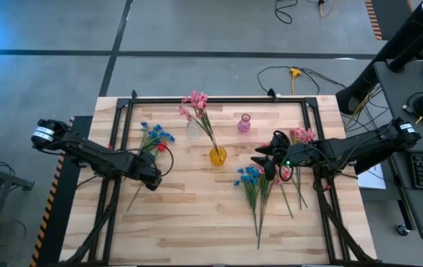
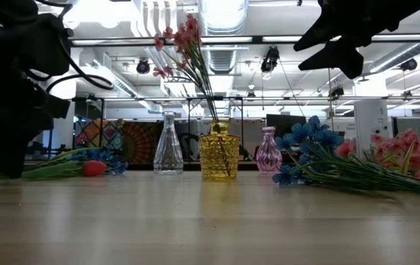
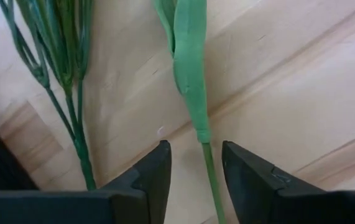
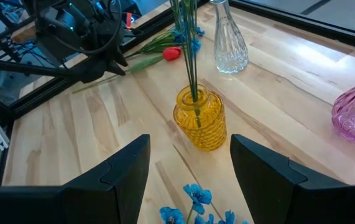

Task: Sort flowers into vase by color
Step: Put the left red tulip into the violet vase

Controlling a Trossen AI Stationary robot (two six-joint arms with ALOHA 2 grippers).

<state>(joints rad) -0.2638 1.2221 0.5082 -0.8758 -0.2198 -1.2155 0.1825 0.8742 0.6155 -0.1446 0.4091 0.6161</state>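
- here, the left gripper is low over the pale wooden table, its two dark fingers apart and straddling the thin green stem of a red tulip-like flower; no clamp on the stem visible yet.
- the stem runs straight through the gap between the fingers, with a thicker green leaf wrap just ahead of the tips; the red bud lies further ahead of the gripper, beside a bundle of blue-blossomed stems.
- those blue stems lie just to one side of the left gripper's fingers, apart from them.
- the step in hand looks like picking the tulip stem. to do it well: keep the stem centred between the fingers, close on the bare stem just behind the leaf wrap, and stay clear of the neighbouring blue stems so only one flower lifts.
- the stem looks thin and springy; a lift from this end may let the bud droop, so a slow rise seems wise.
- the right gripper hovers with fingers wide apart, holding nothing, above a loose pile of blue and pink flowers; ahead of it stands a yellow ribbed glass vase with pink sprays already in it.
- beyond that vase stand a clear glass vase and a small pink glass vase, both without flowers.
- most flowers lie unsorted.
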